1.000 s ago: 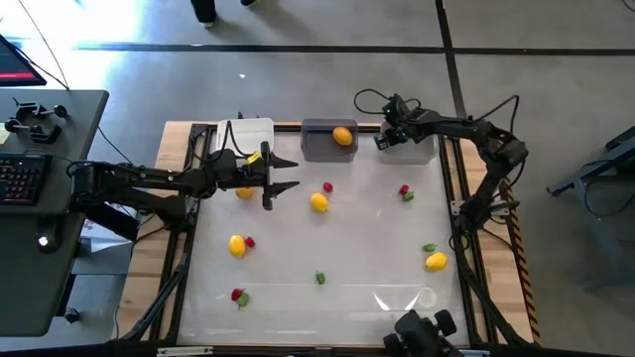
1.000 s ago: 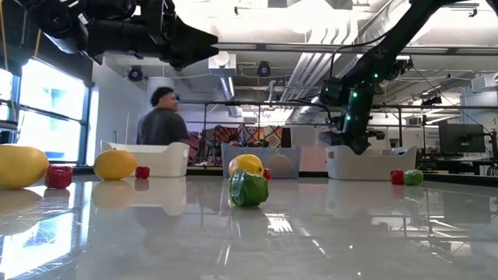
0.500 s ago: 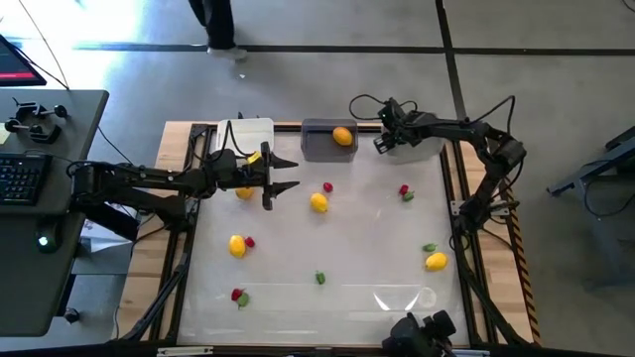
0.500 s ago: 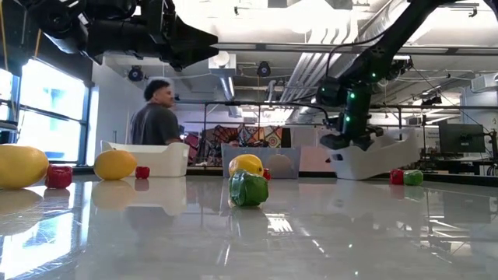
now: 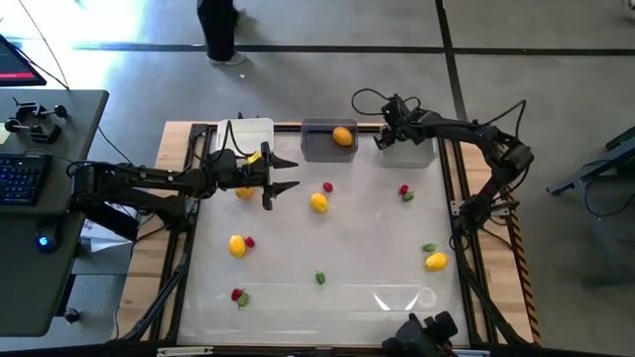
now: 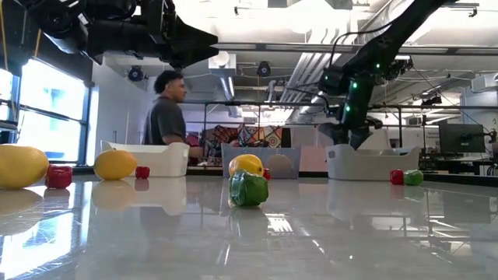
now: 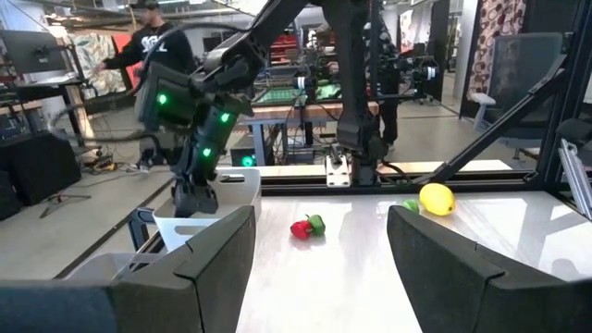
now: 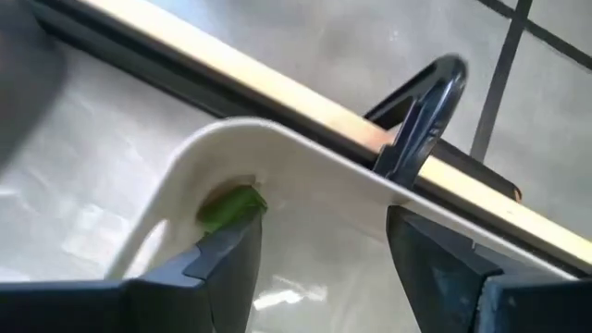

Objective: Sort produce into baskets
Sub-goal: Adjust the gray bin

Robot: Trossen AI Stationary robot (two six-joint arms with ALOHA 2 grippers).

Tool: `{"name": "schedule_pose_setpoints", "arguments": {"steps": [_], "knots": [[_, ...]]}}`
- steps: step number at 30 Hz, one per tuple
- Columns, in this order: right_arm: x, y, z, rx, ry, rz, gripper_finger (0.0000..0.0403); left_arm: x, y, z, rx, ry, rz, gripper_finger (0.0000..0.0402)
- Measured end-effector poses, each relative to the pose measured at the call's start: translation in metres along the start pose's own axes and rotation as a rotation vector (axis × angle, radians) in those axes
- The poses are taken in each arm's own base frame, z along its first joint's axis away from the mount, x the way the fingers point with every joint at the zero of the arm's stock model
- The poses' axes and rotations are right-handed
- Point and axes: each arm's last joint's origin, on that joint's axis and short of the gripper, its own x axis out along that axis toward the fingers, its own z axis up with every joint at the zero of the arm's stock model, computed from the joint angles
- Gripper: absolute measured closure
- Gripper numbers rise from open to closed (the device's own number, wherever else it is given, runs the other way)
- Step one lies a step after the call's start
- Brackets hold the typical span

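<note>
Three baskets stand in a row along the far edge of the desk [image 5: 377, 213]: the white basket [image 5: 245, 133] on the left, the dark grey basket [image 5: 322, 140] in the middle, and the light grey basket [image 5: 409, 151] on the right. The dark grey one holds one orange round fruit [image 5: 342, 136]; the light grey one holds a small green piece [image 8: 231, 205], seen in the right wrist view lying against its inner wall; what the white one holds cannot be made out, as the left arm covers part of it. Loose on the desk in the high view are four yellow fruits, one just beside the left gripper [image 5: 244, 192], one near the middle [image 5: 318, 202], one on the left side [image 5: 236, 245] and one near the right edge [image 5: 436, 261]. Four small red bits show as well: one by the middle [image 5: 327, 186], one with a green bit at the right [image 5: 405, 190], one touching the left yellow fruit [image 5: 249, 241], and one with a green leaf near the front left [image 5: 238, 295]. A lone green bit [image 5: 319, 278] lies toward the front, and another green bit [image 5: 429, 247] sits just beside the right-hand yellow fruit. The left gripper [image 5: 286, 175] hangs above the desk in front of the white basket, its jaws wide and holding nothing. The right gripper [image 5: 383, 142] is at the light grey basket's left end, its jaws parted over the basket's inside and gripping nothing.
</note>
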Motion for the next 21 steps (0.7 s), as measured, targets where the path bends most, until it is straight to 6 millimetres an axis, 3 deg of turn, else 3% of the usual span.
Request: {"name": "schedule_pose_setpoints", "arguments": {"steps": [10,14,21], "knots": [[-0.038,0.0,0.005,-0.093,-0.098,0.057,0.019,0.0,0.0,-0.001,-0.001,0.007,-0.001,0.0167],[-0.062,0.01,0.001,-0.188,-0.164,0.083,0.0232,0.0,0.0,-0.001,-0.002,0.015,-0.001,0.0167],[-0.088,0.024,-0.032,-0.257,-0.31,0.13,0.0342,0.0,0.0,-0.003,0.003,0.03,-0.003,0.0167]]}}
